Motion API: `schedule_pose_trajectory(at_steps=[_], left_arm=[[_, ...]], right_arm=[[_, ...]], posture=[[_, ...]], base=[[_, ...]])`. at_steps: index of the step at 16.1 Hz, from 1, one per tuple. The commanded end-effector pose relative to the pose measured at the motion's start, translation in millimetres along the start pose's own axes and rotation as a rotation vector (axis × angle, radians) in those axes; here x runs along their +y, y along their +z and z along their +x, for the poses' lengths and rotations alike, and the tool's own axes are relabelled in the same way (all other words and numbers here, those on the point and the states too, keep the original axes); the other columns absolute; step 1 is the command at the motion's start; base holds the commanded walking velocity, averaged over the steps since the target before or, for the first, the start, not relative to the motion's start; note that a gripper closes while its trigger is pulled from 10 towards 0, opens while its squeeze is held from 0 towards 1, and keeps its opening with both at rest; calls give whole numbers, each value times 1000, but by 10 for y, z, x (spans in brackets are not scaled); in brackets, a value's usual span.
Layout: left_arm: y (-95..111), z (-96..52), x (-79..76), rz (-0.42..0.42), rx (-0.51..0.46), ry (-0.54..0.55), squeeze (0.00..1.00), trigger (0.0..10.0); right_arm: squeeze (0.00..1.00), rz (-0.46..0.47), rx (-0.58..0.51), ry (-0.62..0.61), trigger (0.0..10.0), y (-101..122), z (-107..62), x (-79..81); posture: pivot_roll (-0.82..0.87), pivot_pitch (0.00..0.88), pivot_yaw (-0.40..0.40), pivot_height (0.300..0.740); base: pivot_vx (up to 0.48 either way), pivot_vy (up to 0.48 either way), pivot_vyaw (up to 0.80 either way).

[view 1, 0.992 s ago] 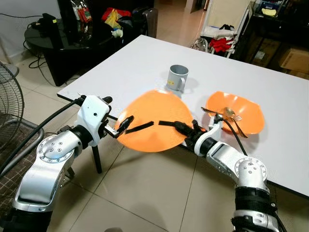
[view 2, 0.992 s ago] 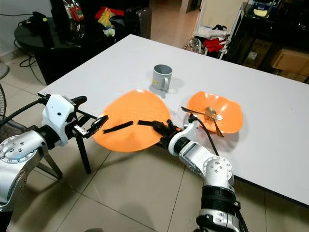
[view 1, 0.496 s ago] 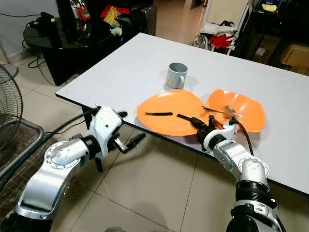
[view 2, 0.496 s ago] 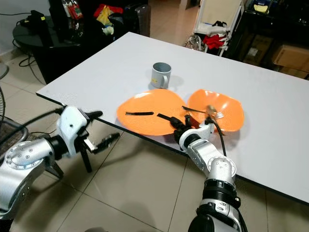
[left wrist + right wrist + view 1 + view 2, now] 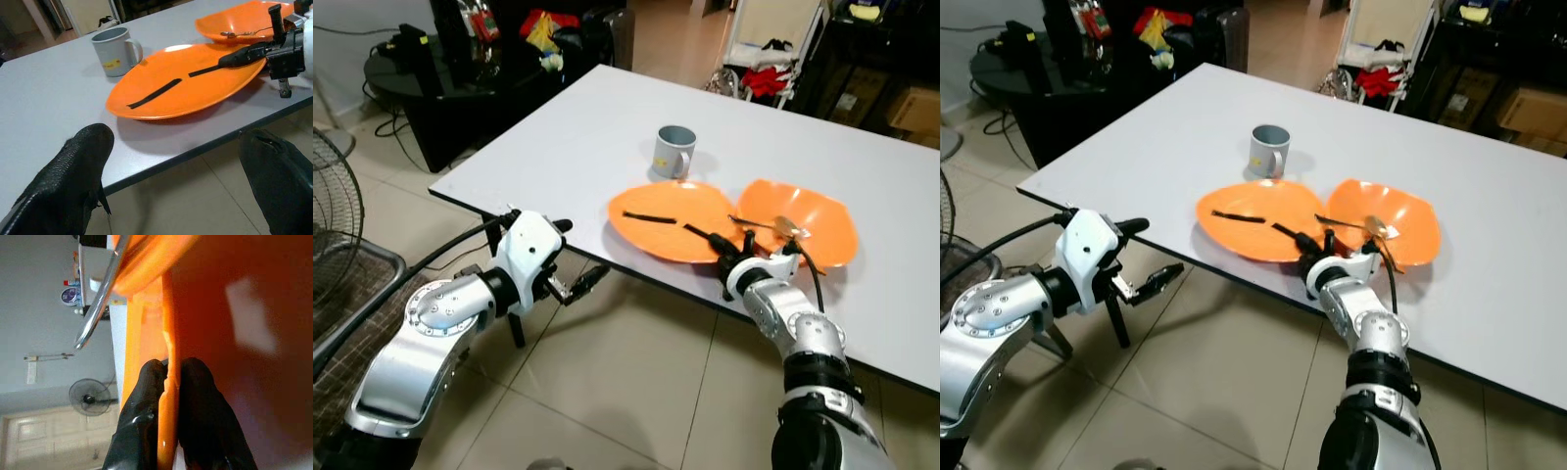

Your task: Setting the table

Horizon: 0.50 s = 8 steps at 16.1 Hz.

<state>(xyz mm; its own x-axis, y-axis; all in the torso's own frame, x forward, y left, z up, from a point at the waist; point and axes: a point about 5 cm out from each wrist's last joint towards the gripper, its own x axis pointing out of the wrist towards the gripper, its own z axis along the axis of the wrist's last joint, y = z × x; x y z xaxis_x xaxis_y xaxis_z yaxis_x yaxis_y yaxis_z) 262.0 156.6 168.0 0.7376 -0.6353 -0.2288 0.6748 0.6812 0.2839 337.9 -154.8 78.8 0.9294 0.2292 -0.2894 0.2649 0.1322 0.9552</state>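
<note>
The flat round orange plastic plate (image 5: pixel 672 219) sits on the white rectangular table (image 5: pixel 558 147), near the edge closest to the robot, with its far rim close to the grey ceramic mug (image 5: pixel 673 152) and its right side touching or overlapping the orange plastic bowl (image 5: pixel 808 220) that carries a metal fork and spoon (image 5: pixel 773 225). From where I stand, the plate looks tilted a little, its near edge lifted off the tabletop.

The right gripper (image 5: pixel 705 237) has the plate's near rim pinched between its two black fingers (image 5: pixel 151 396); the right wrist view shows the orange edge squeezed tight between them, one finger lying across the top face. The left gripper (image 5: pixel 590 278) hangs off the table's edge over the tiled floor (image 5: pixel 607 382), its fingers spread wide and holding nothing.

The step looks like settling the plate into its place. To do it well, I'd say the right arm should lower the lifted edge until the plate lies flat, and only then part its fingers. The lower finger has to slide out from under the rim without dragging the plate back toward the edge. Nudging it sideways risks shoving the bowl and rattling the cutlery, so a straight pull-back seems safest. The mug stands clear enough to leave alone.
</note>
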Motion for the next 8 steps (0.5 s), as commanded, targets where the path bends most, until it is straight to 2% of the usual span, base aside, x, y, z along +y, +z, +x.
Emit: schedule_pose_trajectory(at_steps=[1, 4, 5, 6, 7, 8], left_arm=[[14, 14, 33, 14, -5, 17, 0, 10000], [7, 20, 40, 18, -4, 24, 0, 10000], [7, 17, 42, 20, -2, 28, 0, 10000], [7, 15, 42, 21, -2, 29, 0, 10000], [5, 10, 47, 23, -1, 34, 0, 10000], [4, 9, 46, 23, -1, 36, 0, 10000]], right_arm=[[0, -61, -43, 10, 10000, 64, 30, 34], [0, -117, -45, -31, 10000, 14, 84, -31], [82, -126, -42, -20, 10000, -29, 120, -21], [761, -128, -43, -18, 10000, -37, 128, -15], [1000, -129, -46, -10, 10000, -49, 144, 5], [1000, -134, -48, -2, 10000, -54, 151, 17]], posture=[[104, 0, -22, 740], [104, 0, -22, 740], [108, 0, -23, 740], [110, 0, -26, 740], [112, 0, -30, 740], [113, 0, -33, 740]], base=[[0, 0, 0], [0, 0, 0], [0, 0, 0], [0, 0, 0], [0, 0, 0], [0, 0, 0]])
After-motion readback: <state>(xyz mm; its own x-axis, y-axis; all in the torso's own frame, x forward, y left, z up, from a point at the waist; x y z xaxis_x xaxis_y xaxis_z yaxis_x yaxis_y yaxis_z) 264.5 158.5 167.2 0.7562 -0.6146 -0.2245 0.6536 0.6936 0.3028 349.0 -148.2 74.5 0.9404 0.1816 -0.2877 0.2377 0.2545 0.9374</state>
